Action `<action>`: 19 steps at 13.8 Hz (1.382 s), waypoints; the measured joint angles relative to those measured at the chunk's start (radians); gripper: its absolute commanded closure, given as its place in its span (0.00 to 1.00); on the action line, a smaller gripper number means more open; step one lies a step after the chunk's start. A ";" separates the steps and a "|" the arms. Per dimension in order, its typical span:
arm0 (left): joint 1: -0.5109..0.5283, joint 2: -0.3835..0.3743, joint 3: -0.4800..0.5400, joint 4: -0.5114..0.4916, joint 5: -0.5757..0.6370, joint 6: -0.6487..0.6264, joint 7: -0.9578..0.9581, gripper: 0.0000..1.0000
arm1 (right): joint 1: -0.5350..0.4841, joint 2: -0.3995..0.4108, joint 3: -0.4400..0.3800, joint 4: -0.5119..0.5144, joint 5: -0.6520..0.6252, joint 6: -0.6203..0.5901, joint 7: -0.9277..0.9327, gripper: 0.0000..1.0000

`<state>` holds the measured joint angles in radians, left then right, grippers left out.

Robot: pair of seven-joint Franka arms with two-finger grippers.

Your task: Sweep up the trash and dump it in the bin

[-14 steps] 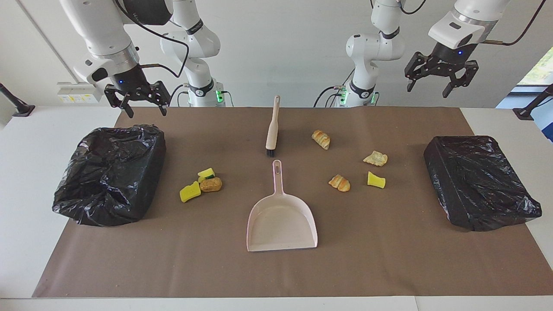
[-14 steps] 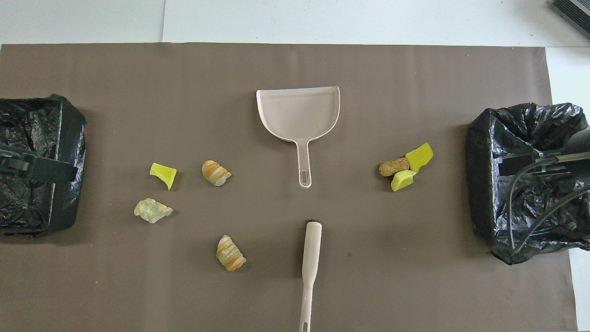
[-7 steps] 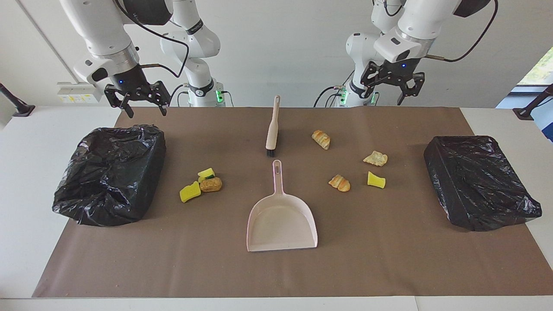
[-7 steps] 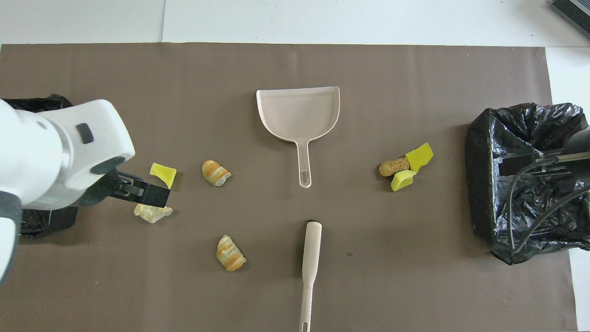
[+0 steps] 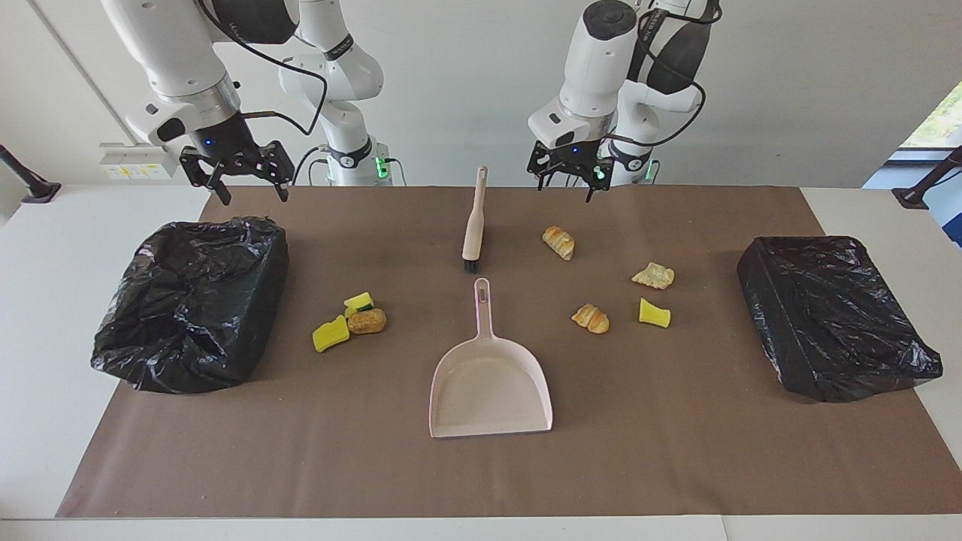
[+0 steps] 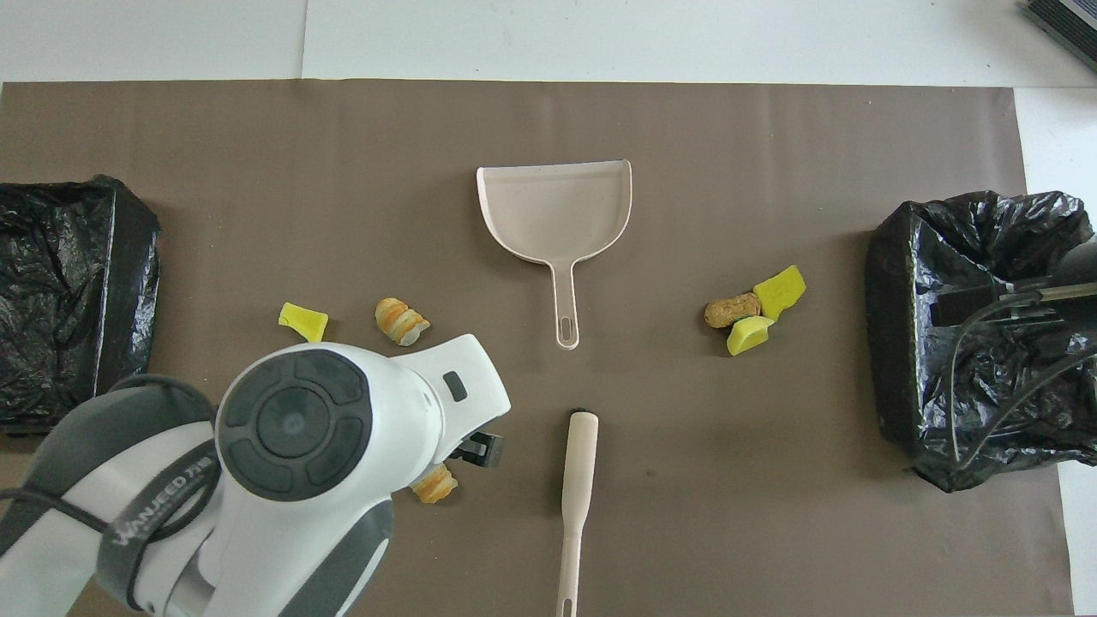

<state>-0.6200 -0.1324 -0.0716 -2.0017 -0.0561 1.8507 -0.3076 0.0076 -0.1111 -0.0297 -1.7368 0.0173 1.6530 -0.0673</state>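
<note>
both pincers hang apart and empty, the left pincer (image 5: 564,174) over the worktop near the brush (image 5: 473,222), the right pincer (image 5: 239,177) above a black bin (image 5: 192,300).

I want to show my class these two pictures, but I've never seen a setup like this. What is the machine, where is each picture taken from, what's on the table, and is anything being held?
These are two robot arms at a table, each ending in a two-finger gripper. One picture faces the robots from across the table; the other looks steeply down from above their end.

On the brown mat lie a beige dustpan, a brush, scattered trash (yellow sponge chunks and bread-like pieces), and a black-bagged bin at each end.

Nothing is held. The left gripper hangs open over the mat near the brush handle. The right gripper waits open above its bin.
</note>
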 measured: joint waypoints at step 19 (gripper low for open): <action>-0.406 0.094 0.000 -0.286 -0.035 0.390 -0.403 0.22 | -0.010 -0.003 -0.004 0.003 -0.028 -0.016 -0.003 0.00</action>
<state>-1.0262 -0.0382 -0.0716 -2.2880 -0.0913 2.2406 -0.7108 -0.0028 -0.1137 -0.0340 -1.7340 -0.0110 1.6374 -0.0699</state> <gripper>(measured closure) 0.031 0.000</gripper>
